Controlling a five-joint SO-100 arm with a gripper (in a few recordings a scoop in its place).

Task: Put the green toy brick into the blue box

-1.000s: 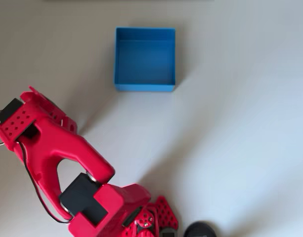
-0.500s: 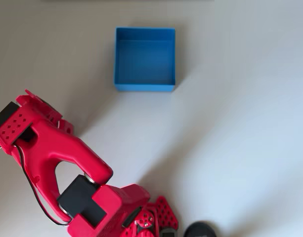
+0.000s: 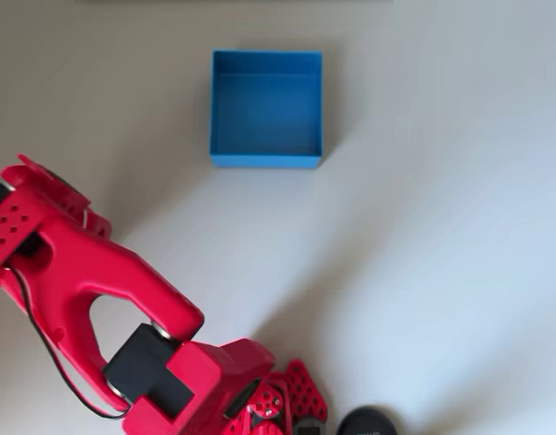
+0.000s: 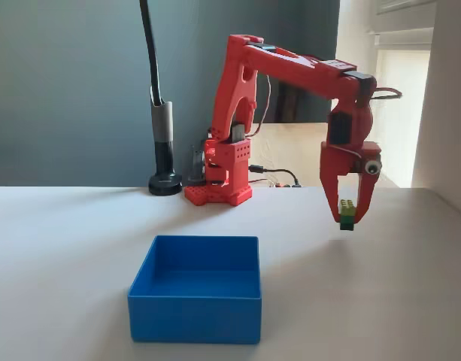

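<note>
In the overhead view the red plastic robot arm (image 3: 87,299) is filling the lower left of the frame, and its own wrist housing is covering whatever is hanging below it; the arm's far end is also being cut off by the left edge, so nothing being carried is showing from above. A round black base (image 3: 368,422) is peeking in at the bottom edge, mostly cropped.

In the fixed view the red two-finger gripper (image 4: 347,214) is pointing straight down at the right of the frame, its fingers closing on the small lime-green studded plastic toy brick (image 4: 347,213). The brick is hanging clear of the white table (image 4: 380,301), raised above the surface. Its top is looking yellowish-green with studs faintly visible, its lower part darker green; the finer detail is too small to make out, and the fingers are partly covering its sides.

The square bright blue plastic box with low thin walls (image 4: 195,316) is sitting on the table at lower centre of the fixed view, well apart from the brick, down and to the left of it. In the overhead view the same box (image 3: 266,160) is lying at upper centre, open side up.

A black gooseneck lamp stand (image 4: 164,143) is standing behind, left of the arm's base.
</note>
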